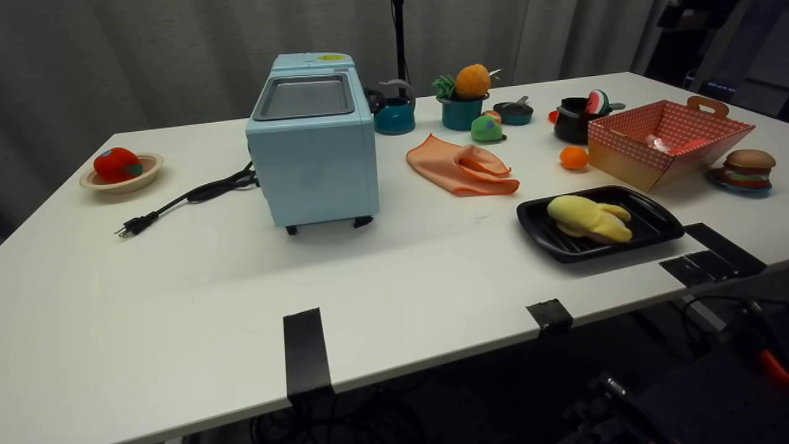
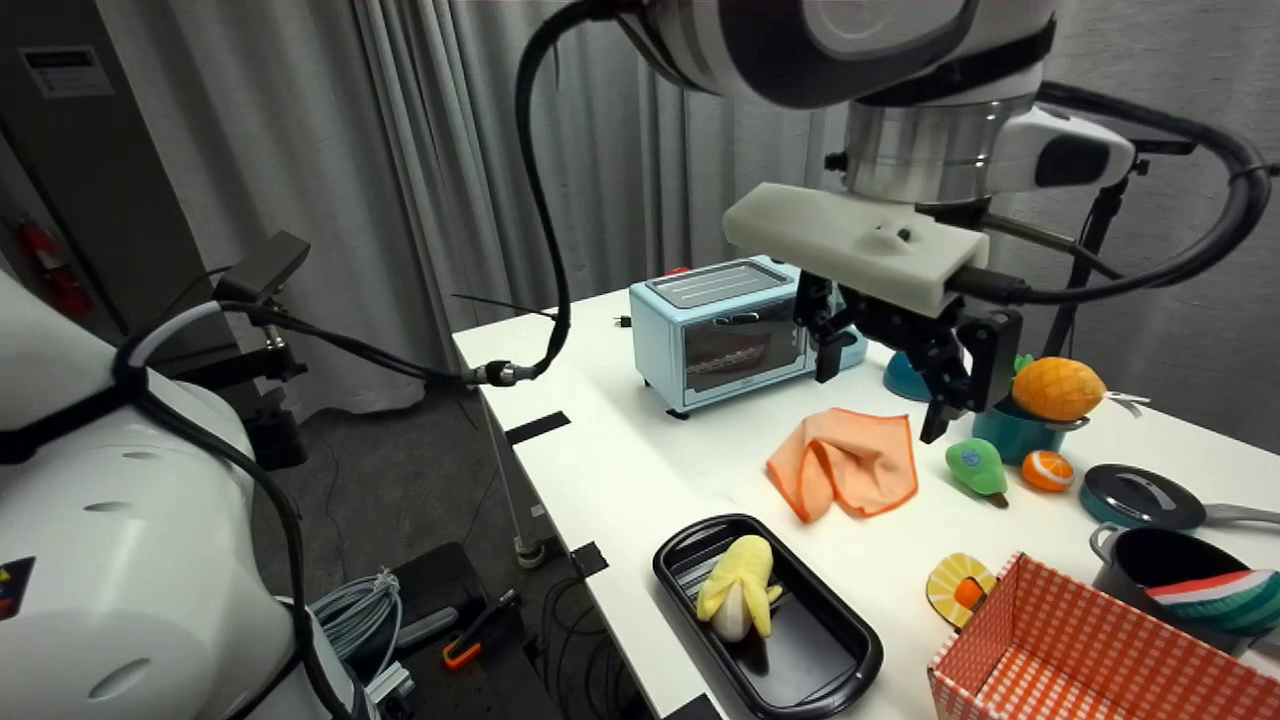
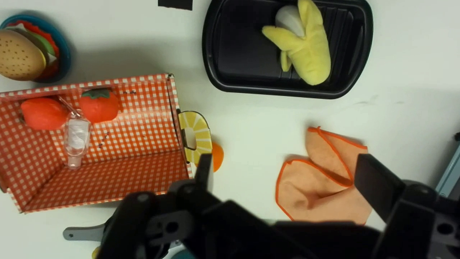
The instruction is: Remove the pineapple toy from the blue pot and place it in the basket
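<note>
The pineapple toy point(image 1: 473, 81) point(image 2: 1060, 388) lies tilted in the mouth of the blue pot point(image 1: 462, 114) point(image 2: 1010, 432), its green leaves at the rim, in both exterior views. The basket point(image 1: 622, 154) point(image 2: 1120, 640) stands apart from the pot, nearer me than the frying pan and black pot. In the wrist view the basket point(image 3: 151, 108) is at the left and holds two red toys and a clear bottle. My gripper point(image 2: 882, 400) is open and empty above the table, over the orange cloth in the wrist view point(image 3: 284, 162). The pineapple toy is out of the wrist view.
A light-blue toaster oven point(image 1: 314, 166) stands on the table. An orange cloth point(image 2: 850, 465), a green toy point(image 2: 975, 465) and a teal kettle point(image 1: 394, 116) lie nearby. A black tray point(image 3: 248, 43) holds a banana toy. A black pot point(image 1: 573, 126) holds a watermelon slice.
</note>
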Controlling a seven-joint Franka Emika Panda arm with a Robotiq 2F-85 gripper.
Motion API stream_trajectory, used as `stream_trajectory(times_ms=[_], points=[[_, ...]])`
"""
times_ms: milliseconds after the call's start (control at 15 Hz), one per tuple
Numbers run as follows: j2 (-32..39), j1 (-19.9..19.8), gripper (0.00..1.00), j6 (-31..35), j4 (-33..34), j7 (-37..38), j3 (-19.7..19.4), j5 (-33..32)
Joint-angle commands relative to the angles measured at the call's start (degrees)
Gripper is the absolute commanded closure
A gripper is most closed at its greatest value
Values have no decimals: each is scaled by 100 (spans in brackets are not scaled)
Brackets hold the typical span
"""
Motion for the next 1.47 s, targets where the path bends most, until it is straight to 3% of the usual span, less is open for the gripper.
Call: stream_trajectory(times_ms=[0, 733, 1400], points=[[947, 8, 0, 5, 816, -80, 168, 344], [2969, -172, 0, 81, 2815, 47, 809, 536], [4575, -365, 0, 751, 4594, 220, 1177, 439]])
